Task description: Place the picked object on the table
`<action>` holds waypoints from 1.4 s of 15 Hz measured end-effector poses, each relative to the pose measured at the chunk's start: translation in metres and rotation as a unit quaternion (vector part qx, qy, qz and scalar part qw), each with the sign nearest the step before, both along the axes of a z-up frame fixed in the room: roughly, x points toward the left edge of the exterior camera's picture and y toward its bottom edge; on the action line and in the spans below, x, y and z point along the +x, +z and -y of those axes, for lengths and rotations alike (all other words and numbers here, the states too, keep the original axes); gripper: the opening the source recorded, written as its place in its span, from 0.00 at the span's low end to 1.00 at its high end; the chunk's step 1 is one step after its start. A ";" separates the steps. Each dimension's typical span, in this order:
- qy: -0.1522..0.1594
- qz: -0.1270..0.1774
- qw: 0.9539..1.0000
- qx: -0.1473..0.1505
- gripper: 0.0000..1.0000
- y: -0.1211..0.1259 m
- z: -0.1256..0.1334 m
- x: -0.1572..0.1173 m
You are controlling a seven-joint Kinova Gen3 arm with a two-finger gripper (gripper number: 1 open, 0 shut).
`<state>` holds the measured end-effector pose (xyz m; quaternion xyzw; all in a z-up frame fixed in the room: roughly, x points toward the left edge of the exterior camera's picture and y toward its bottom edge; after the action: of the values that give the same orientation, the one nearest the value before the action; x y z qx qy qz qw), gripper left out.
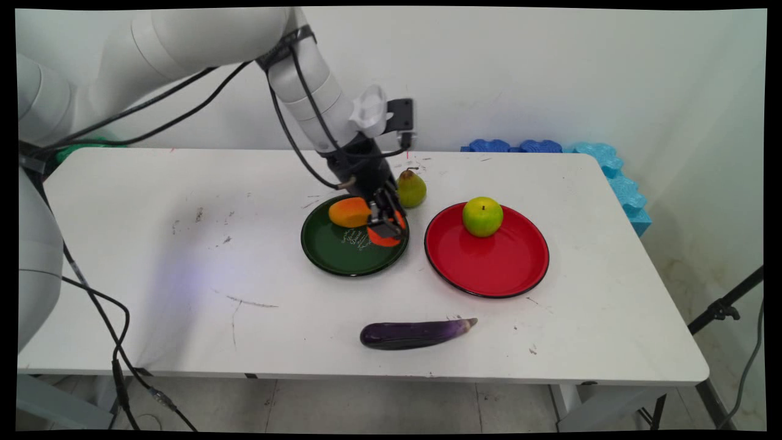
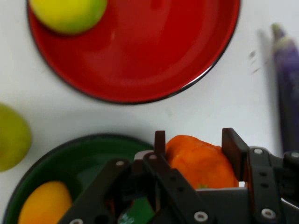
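The black two-finger gripper (image 2: 194, 154) clasps a lumpy round orange fruit (image 2: 201, 163) at the dark green plate's (image 1: 342, 256) three o'clock.

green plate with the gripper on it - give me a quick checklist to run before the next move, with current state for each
1. Orange fruit sits between the gripper fingers: ok, one finger on each side in the hand view.
2. Fingers firmly clamped on it: cannot tell, contact is not clearly shown.
3. Orange fruit over the green plate: ok, at its right edge.
4. Mango clear of the fingers: ok, it lies apart to their side on the same plate.
5. Pear clear: ok, on the table behind the plate, but close to the gripper.
6. Red plate has bare room: ok, only the green apple at its far edge.
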<state>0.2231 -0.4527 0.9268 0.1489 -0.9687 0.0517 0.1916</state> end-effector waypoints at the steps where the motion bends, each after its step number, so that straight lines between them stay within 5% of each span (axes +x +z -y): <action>1: -0.001 -0.005 1.000 0.002 0.00 0.003 -0.005 -0.007; 7: -0.006 -0.011 1.000 0.022 0.00 -0.022 -0.032 -0.044; 15: -0.009 0.003 1.000 0.028 0.00 -0.080 -0.037 -0.056; 21: -0.009 0.008 1.000 0.024 0.00 -0.099 -0.037 -0.060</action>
<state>0.1630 -0.4161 0.8274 0.1440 -0.9725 0.0273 0.1810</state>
